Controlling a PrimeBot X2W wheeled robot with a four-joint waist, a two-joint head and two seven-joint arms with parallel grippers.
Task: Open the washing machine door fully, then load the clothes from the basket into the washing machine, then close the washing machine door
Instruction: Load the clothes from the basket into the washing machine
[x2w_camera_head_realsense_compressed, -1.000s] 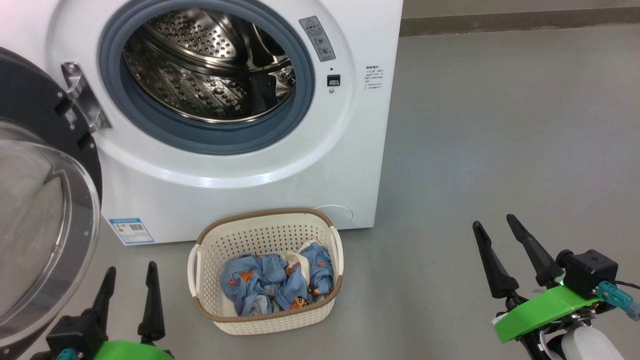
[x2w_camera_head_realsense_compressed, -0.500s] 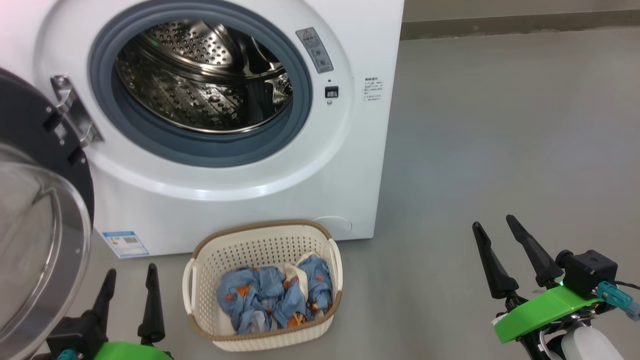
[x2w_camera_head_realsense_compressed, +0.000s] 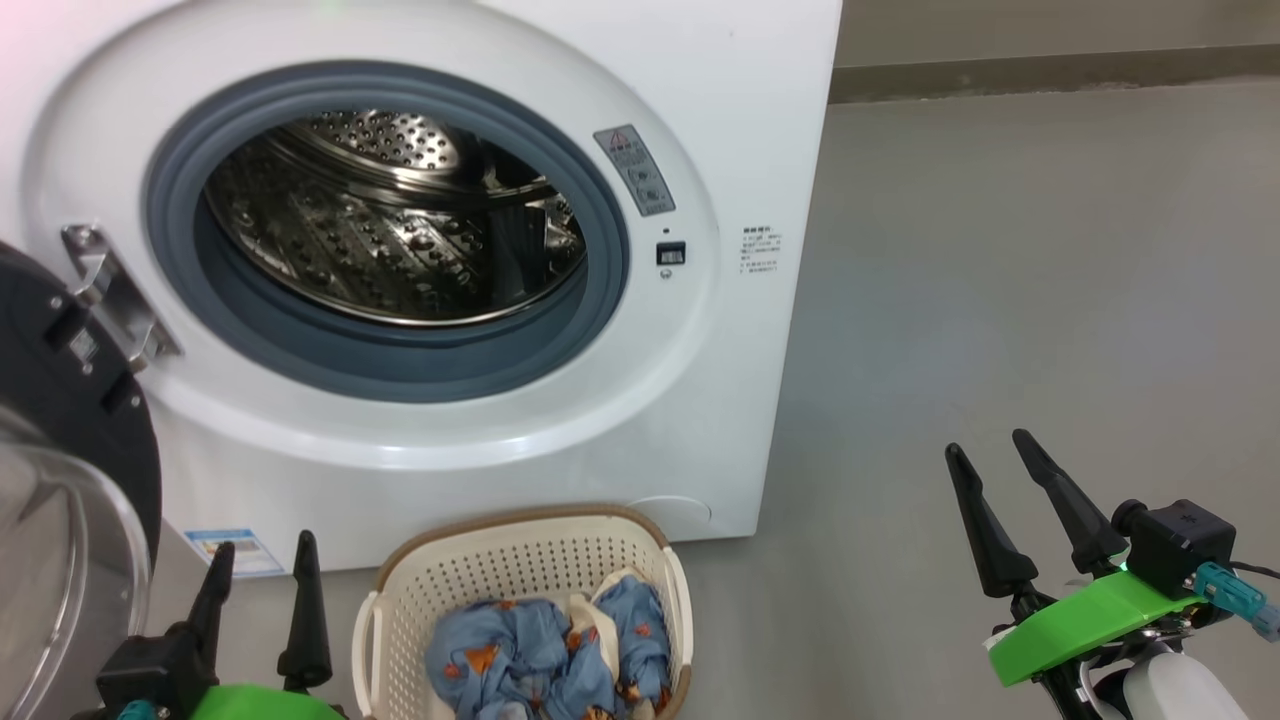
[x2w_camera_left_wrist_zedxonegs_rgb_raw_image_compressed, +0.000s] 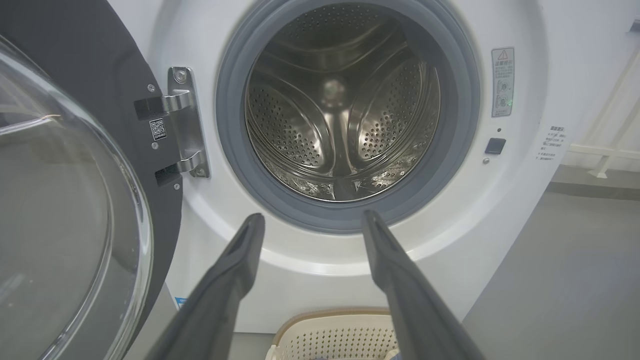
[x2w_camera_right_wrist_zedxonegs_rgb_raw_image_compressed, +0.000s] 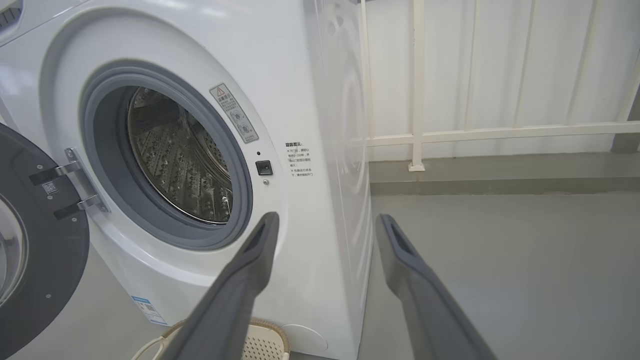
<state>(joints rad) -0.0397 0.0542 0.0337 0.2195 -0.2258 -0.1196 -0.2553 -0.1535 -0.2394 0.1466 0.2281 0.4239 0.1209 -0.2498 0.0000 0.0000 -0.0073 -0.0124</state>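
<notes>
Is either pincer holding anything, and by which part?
Nothing is held: left pincer and right pincer are open and empty; the blue printed clothes lie in the cream-white perforated basket.

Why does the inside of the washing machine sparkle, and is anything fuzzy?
Head view: light glints off the shiny steel drum. Left wrist view: the left gripper looks soft near the lens. Right wrist view: the wide lens bends the washing machine side edge.
</notes>
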